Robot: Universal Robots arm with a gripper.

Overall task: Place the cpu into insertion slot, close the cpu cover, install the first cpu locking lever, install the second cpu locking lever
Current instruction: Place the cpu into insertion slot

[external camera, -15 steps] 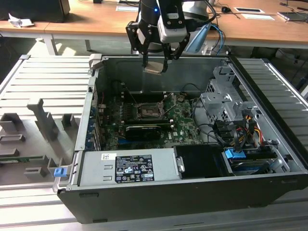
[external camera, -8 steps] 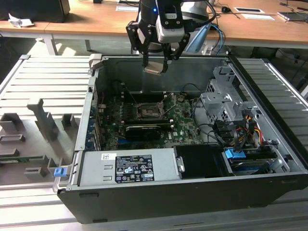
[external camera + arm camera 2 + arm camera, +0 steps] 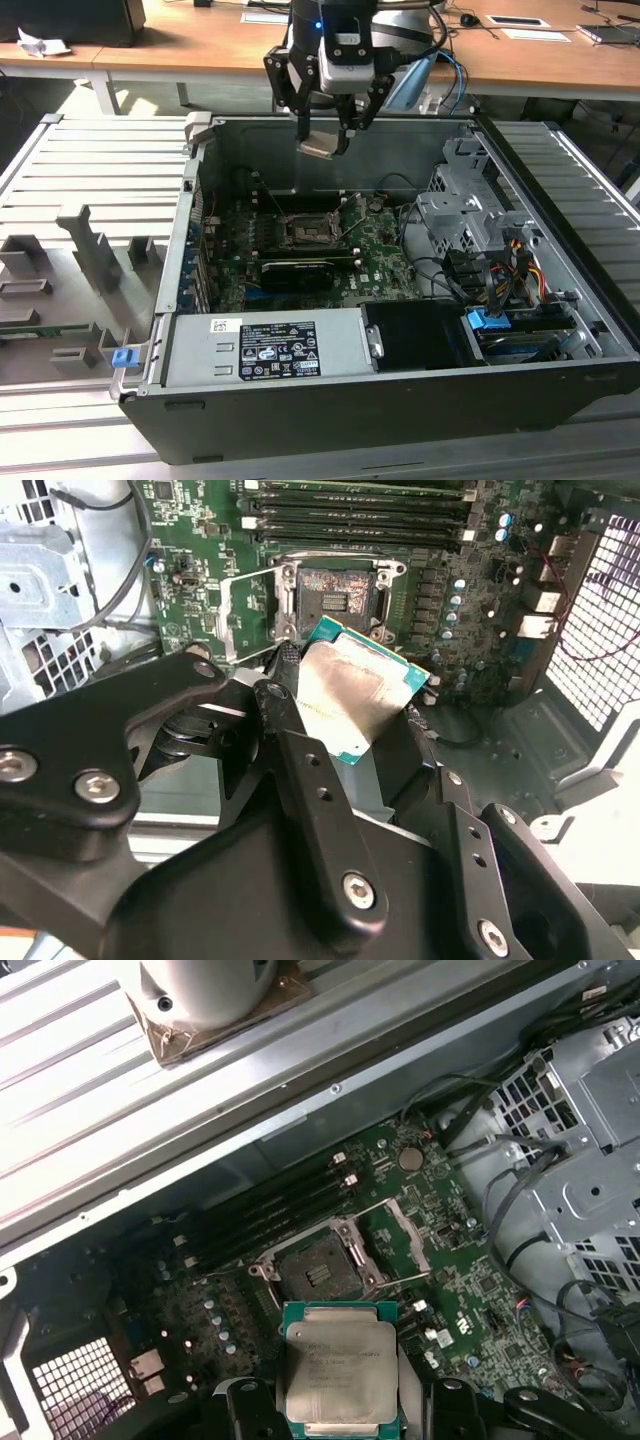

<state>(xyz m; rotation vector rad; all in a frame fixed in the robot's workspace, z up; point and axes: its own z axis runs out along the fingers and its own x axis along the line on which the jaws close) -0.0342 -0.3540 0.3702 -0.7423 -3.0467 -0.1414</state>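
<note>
Silvery-grey on top, the cpu [image 3: 340,1370] is being gripped at its edges by the gripper [image 3: 323,138], fingers being spread wide to its width. It is being held in the air above the uncovered slot [image 3: 318,1270] in the green board [image 3: 470,1300], well apart from it.

Cpu [image 3: 318,147]: silvery top, green edge, tilted in mid-air at upper centre of the exterior view, well above the board. Slot [image 3: 305,232] sits empty at frame centre. Cover [image 3: 412,1240] is swung open beside it.
</note>
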